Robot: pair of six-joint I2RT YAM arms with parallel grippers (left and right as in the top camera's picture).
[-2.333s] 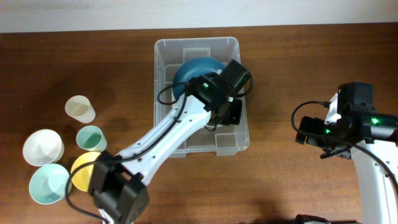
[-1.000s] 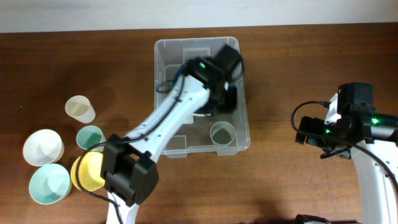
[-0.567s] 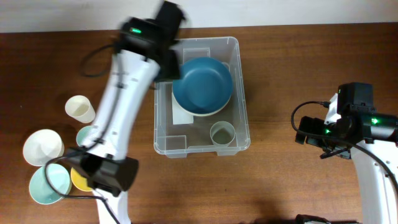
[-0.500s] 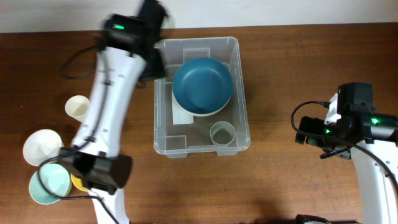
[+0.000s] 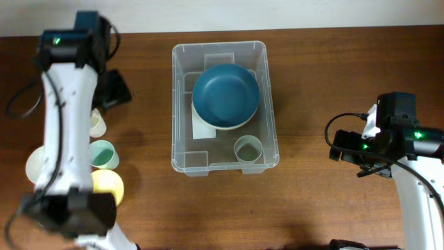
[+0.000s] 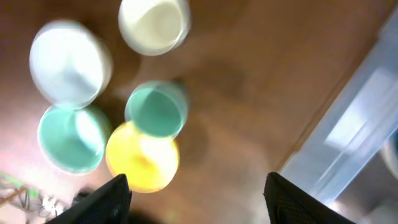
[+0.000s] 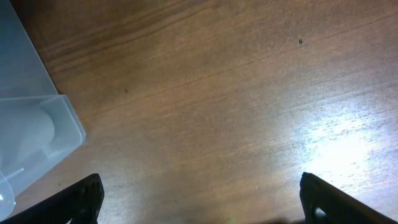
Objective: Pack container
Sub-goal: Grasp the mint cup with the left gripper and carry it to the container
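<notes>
A clear, round-rimmed plastic container (image 5: 272, 111) sits on the wooden bench (image 5: 326, 69), holding a glossy blue bowl (image 5: 225, 94) and a small cup (image 5: 248, 148). Left of the container, the left gripper (image 6: 199, 202) has its jaws open and empty above a teal cup (image 6: 157, 109). Right of the container, over bare wood, the right gripper (image 7: 202, 205) has its jaws spread wide, empty.

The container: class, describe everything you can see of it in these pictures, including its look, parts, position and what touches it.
The container is a large clear plastic bin, rectangular, with a rounded rim, moulded corner steps and a white label on its base. It stands upright and open, with no lid in view, on the brown wooden table. Inside, a dark blue bowl sits nested on a paler bowl, and a small greyish cup stands upright beside them. Nothing else touches it.
</notes>
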